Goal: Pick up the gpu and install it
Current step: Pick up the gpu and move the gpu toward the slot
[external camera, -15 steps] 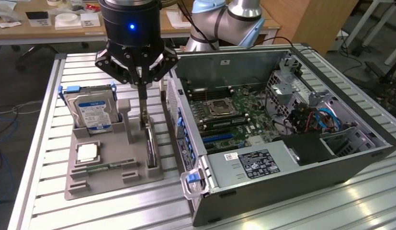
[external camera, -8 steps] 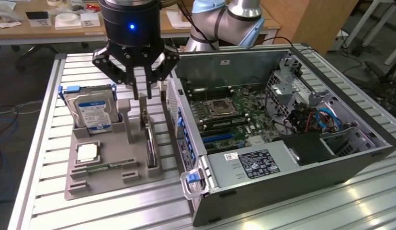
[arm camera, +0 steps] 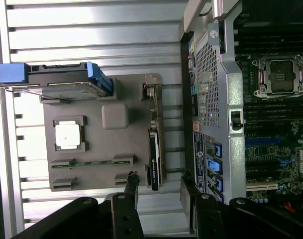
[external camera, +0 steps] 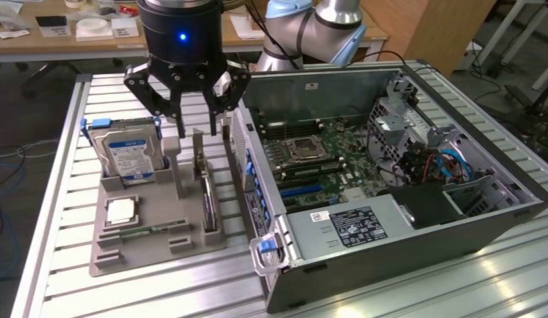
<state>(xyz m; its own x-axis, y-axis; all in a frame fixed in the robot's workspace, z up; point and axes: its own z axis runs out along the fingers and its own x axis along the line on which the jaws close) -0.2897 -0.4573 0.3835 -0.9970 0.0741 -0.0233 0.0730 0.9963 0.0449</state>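
The gpu [external camera: 209, 199] is a thin dark card with a silver end bracket. It stands on edge in a slot along the grey holder tray [external camera: 159, 255], on the side nearest the computer case. In the wrist view the gpu [arm camera: 155, 149] lies just ahead of my fingertips. My gripper [external camera: 197, 129] hangs above the middle of the card, open, with nothing between its black fingers. The wrist view shows the gripper [arm camera: 159, 179] with its two fingers [arm camera: 133, 179] spread to either side of the card's line.
The tray [arm camera: 136, 99] also carries an upright silver hard drive [external camera: 128, 156] with a blue label, a processor chip [external camera: 122, 211] and a slim green memory stick [external camera: 150, 230]. The open computer case [external camera: 389, 245] with its motherboard [external camera: 318, 159] lies close beside the tray, on the exterior view's right.
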